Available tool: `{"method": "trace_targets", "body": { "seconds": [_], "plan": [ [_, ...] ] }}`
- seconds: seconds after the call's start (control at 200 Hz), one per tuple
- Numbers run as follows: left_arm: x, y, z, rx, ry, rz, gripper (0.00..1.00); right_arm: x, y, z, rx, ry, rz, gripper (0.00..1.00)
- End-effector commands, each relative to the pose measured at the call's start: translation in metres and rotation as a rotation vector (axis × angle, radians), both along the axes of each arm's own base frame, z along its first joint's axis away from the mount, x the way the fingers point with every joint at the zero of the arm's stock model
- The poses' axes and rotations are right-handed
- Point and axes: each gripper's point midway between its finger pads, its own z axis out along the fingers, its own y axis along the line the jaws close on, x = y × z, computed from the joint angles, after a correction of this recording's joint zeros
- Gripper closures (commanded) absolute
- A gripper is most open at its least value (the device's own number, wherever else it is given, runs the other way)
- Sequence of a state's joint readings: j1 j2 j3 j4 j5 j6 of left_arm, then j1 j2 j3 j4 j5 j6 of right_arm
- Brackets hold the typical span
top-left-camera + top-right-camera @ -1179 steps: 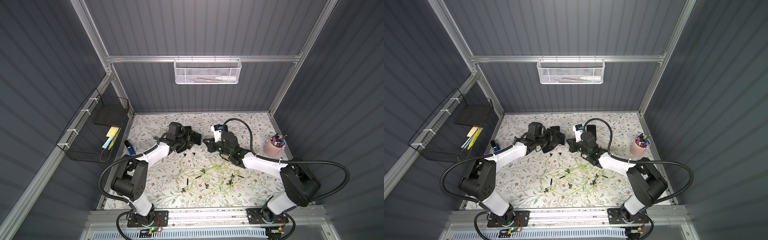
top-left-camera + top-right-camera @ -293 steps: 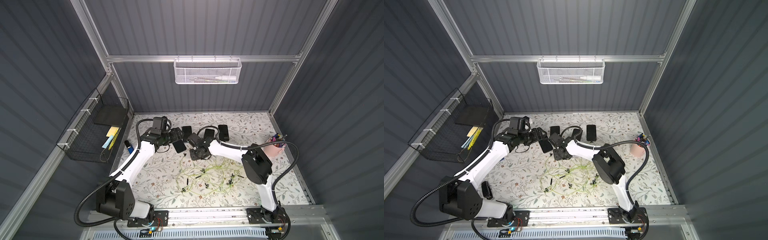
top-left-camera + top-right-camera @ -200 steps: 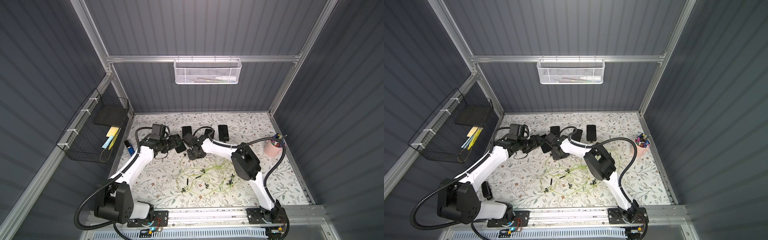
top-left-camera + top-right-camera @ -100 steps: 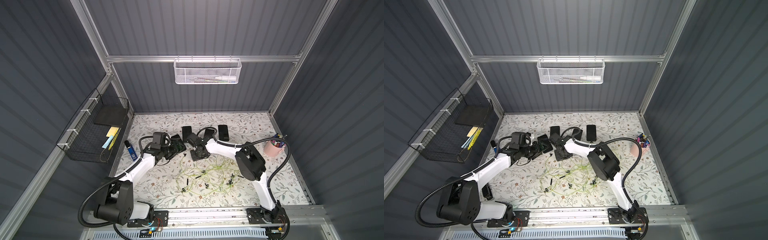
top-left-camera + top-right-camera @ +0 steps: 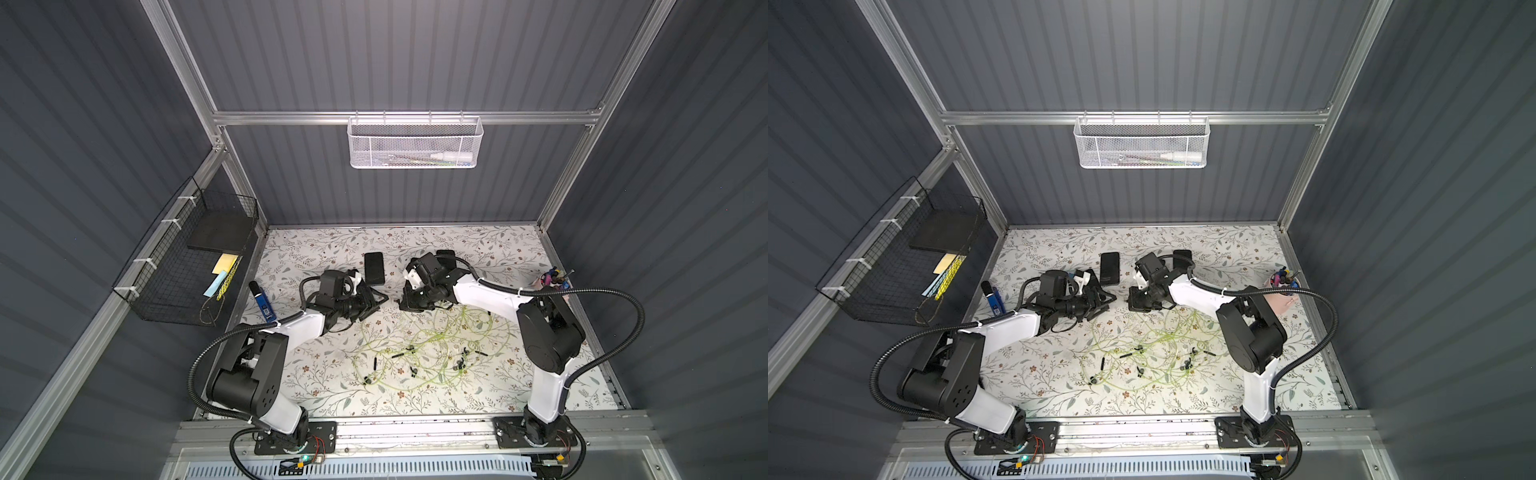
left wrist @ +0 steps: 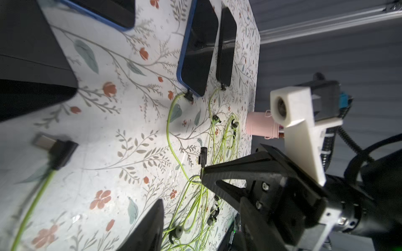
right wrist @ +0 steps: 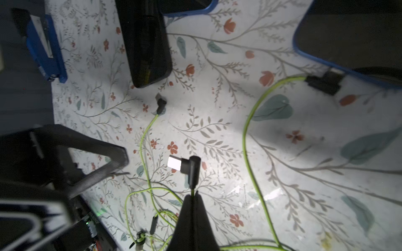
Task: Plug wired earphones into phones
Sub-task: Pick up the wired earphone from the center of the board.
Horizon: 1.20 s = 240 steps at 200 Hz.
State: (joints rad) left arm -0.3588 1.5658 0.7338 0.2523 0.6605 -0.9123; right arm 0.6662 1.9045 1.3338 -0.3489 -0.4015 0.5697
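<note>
Two phones (image 6: 196, 50) toward the far edge of the worktop (image 5: 478, 249) are sitting plugged, others seemingly waiting; right claw (image 7: 192, 196) is pinching an earphone cable (image 7: 192, 192) behind its plug (image 7: 191, 168), left claw (image 6: 119, 143) is gaping half-open, gripping nothing, earphone tangle (image 5: 428, 353) lying mid-worktop.

Both top views stare down from high over the whole worktop (image 5: 498, 257); wrist cameras skim close, sharing earphone cables (image 6: 167, 130).
</note>
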Motion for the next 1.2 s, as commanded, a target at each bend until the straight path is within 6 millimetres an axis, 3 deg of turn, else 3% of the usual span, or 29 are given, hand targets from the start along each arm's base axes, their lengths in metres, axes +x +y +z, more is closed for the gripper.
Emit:
{"method": "trace_targets", "body": {
  "seconds": [0.0,0.255,0.58,1.196],
  "plan": [
    [0.004,-0.014,0.018,-0.055,-0.053,-0.054,0.52,-0.010,0.016,0.017,0.110,0.025,0.055,1.00],
    [0.007,-0.013,0.012,-0.032,-0.044,-0.036,0.65,-0.010,0.021,0.023,0.157,0.022,0.058,1.00],
    [0.011,-0.009,0.005,0.012,-0.045,-0.017,0.68,-0.015,0.016,0.023,0.151,0.023,0.055,1.00],
    [0.010,-0.007,0.002,0.021,-0.043,-0.018,1.00,-0.015,0.016,0.022,0.158,0.028,0.043,1.00]
  ]
}}
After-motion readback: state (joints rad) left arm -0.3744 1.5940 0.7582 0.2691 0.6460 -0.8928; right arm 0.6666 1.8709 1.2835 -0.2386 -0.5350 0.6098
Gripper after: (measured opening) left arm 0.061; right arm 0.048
